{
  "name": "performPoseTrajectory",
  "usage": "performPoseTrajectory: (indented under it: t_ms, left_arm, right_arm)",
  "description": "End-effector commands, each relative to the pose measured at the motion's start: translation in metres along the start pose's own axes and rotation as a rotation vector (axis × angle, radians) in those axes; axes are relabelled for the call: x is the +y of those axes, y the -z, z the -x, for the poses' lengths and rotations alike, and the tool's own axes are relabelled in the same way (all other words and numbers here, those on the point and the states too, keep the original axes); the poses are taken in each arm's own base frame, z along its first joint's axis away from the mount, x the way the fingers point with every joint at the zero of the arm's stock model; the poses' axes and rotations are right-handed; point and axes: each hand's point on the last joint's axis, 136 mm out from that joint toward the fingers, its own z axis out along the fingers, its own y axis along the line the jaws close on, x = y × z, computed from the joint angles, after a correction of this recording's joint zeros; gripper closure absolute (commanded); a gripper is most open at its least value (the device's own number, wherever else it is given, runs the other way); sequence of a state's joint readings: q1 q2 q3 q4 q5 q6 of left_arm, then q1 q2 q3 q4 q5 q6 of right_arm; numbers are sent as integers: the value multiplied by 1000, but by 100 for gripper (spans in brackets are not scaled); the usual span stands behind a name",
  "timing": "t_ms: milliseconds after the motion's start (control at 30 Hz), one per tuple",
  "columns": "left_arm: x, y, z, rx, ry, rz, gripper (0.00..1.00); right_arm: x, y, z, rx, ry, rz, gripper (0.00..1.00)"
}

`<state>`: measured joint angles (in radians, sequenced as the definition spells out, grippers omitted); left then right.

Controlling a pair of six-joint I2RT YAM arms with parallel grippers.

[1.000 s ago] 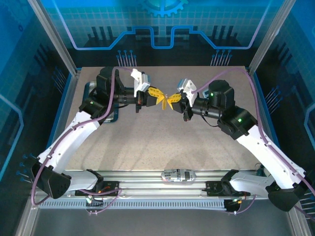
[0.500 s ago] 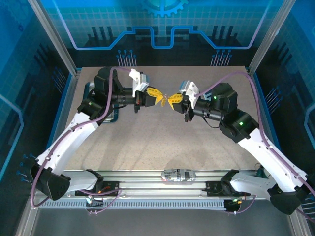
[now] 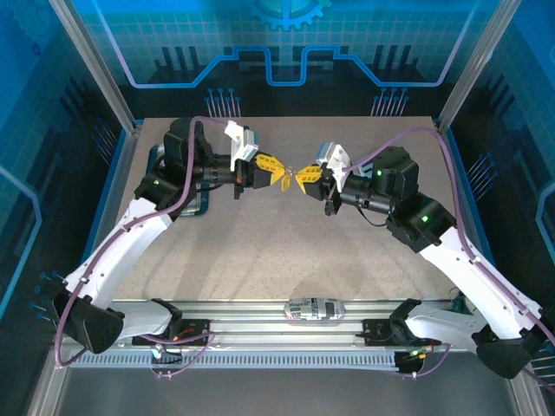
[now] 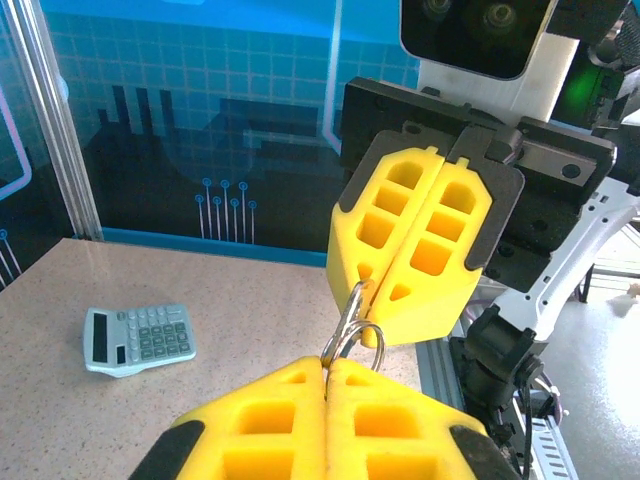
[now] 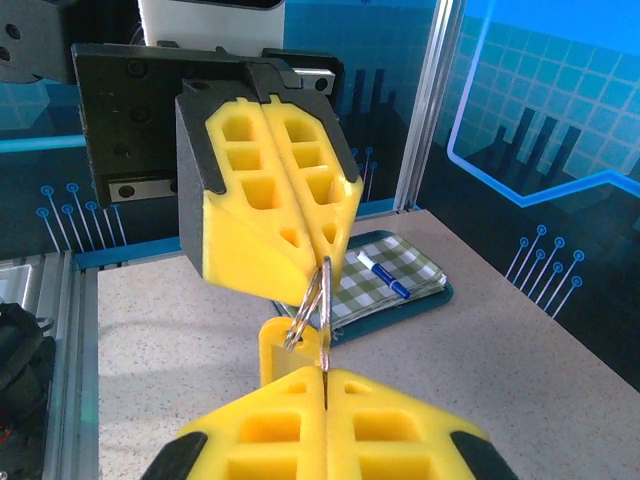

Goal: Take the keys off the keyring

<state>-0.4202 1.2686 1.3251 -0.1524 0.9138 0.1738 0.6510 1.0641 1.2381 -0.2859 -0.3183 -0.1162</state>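
writing: the calculator [image 4: 138, 338] has printed buttons, too small to read; the pen [image 5: 383, 277] is white with a blue band, and any print on it is too fine to make out
left arm: rises from its base at the near left edge, elbow out to the left, forearm bent inward, wrist level and pointing right, held well above the table [image 3: 260, 251]
right arm: the mirror pose from the near right edge, elbow out to the right, wrist level and pointing left
lamps: small green lights glow on joints of both arms
left gripper [image 5: 325, 258]: yellow fingers pressed together, their tips pinching one end of the keyring [image 5: 300, 330]
right gripper [image 4: 372, 290]: yellow fingers pressed together, their tips pinching the other end of the same metal loops
grippers together: tip to tip over the far middle of the table, apart only by the loops between them
keyring place: in the air, spanning the two sets of tips, clear of the table; silver wire loops with a yellow-orange tab hanging beside them, just at the left gripper's tips
calculator place: pale grey, flat on the table, well apart from both grippers
pad [image 5: 400, 262]: green-and-white checked, lying on a teal tray [image 5: 440, 293] on the table beyond the left gripper, the pen resting on top
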Motion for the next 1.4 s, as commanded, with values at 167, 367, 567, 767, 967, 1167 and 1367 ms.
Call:
performPoseTrajectory:
  t_ms: [167, 367, 567, 767, 967, 1167, 1367]
  left_arm:
    - [-16, 7, 12, -35, -6, -66, 100]
    - [-20, 6, 11, -36, -7, -92, 100]
    - [-23, 3, 8, -31, 1, -110, 100]
    - [-24, 2, 8, -32, -2, -111, 100]
    - [-16, 6, 9, -44, 2, -64, 100]
    - [-12, 9, 14, -71, 14, -53, 100]
    - [-9, 10, 16, -82, 30, -37, 100]
  right_arm:
    - [-2, -4, 8, -4, 3, -14, 90]
    - [-1, -8, 12, -9, 9, -9, 88]
    - [-4, -11, 18, -28, 11, -21, 89]
    - [-4, -13, 18, -25, 13, -22, 100]
    - [-8, -3, 12, -37, 42, -78, 100]
    - [-2, 8, 13, -90, 72, -84, 100]
    - [6, 11, 13, -111, 102, -53, 100]
